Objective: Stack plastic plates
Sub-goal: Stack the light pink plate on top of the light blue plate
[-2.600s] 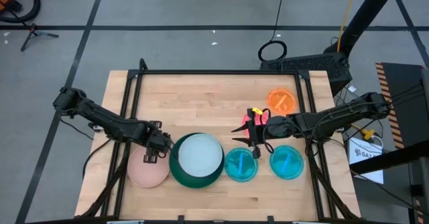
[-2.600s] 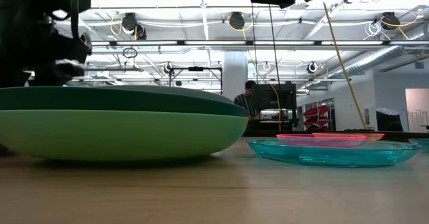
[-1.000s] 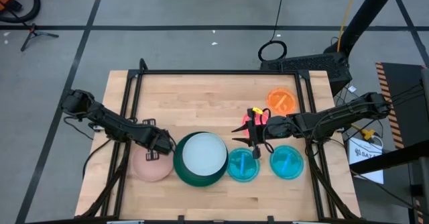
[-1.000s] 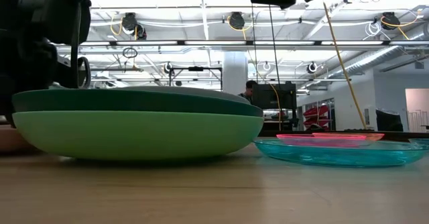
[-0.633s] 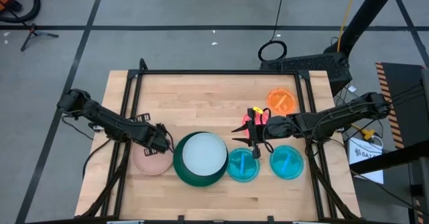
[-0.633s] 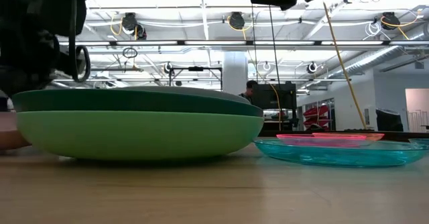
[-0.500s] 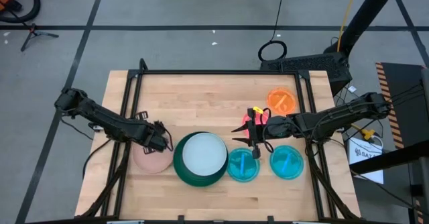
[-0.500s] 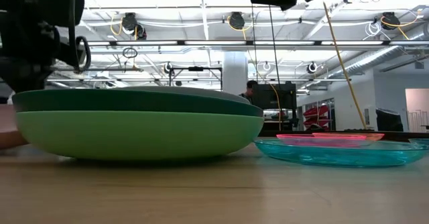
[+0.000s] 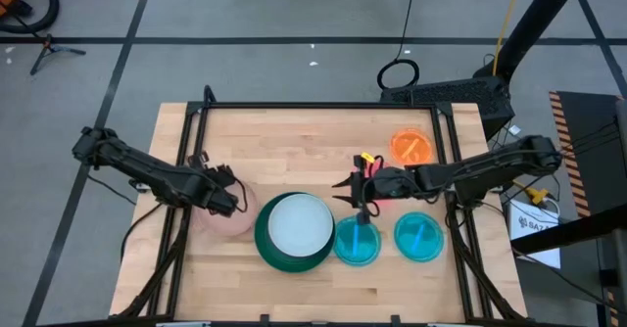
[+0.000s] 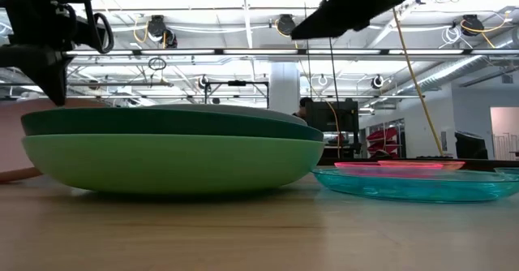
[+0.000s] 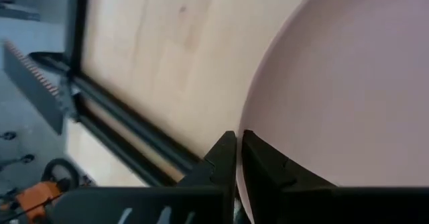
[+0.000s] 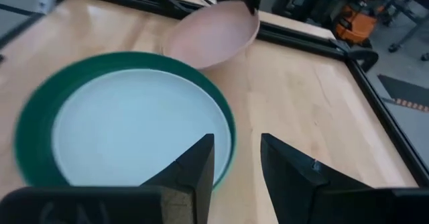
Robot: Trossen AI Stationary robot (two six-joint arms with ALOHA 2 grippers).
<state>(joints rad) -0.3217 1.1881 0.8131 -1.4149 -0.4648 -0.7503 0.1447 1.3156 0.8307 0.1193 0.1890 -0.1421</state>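
Note:
The salmon pink plate (image 9: pixel 238 217) is tipped up at the table's left, with my left gripper (image 9: pixel 221 202) shut on it. In the low view it shows at the left edge (image 10: pixel 15 141), behind the stack. The stack (image 9: pixel 294 232) sits at the near middle: a pale blue plate (image 12: pixel 134 133) in a dark green plate (image 10: pixel 162 123) on a light green one (image 10: pixel 170 161). My right gripper (image 12: pixel 238 163) hangs open over bare wood beyond the left translucent blue plate (image 9: pixel 356 243) and touches nothing. My left gripper pinches the pink plate's rim (image 11: pixel 247 117) between its two fingers, on the plate's far left side. The fingers come from the table's left, slanting down. The held rim is raised and the plate slopes down toward the green stack; whether its low rim (image 12: pixel 175 49) touches the table I cannot tell.
A second translucent blue plate (image 9: pixel 418 237) lies at the near right. The hot pink plate (image 9: pixel 384 182) shows partly under my right arm, and the bright orange plate (image 9: pixel 411 147) lies beyond it. A black frame (image 9: pixel 294 105) runs around the table's far and side edges.
My left gripper has risen and moved toward the table's far edge, having shut on the pink plate. The plate has tipped up from lying flat and shifted toward the far edge, next to the stack. My right gripper has moved a little toward the table's left.

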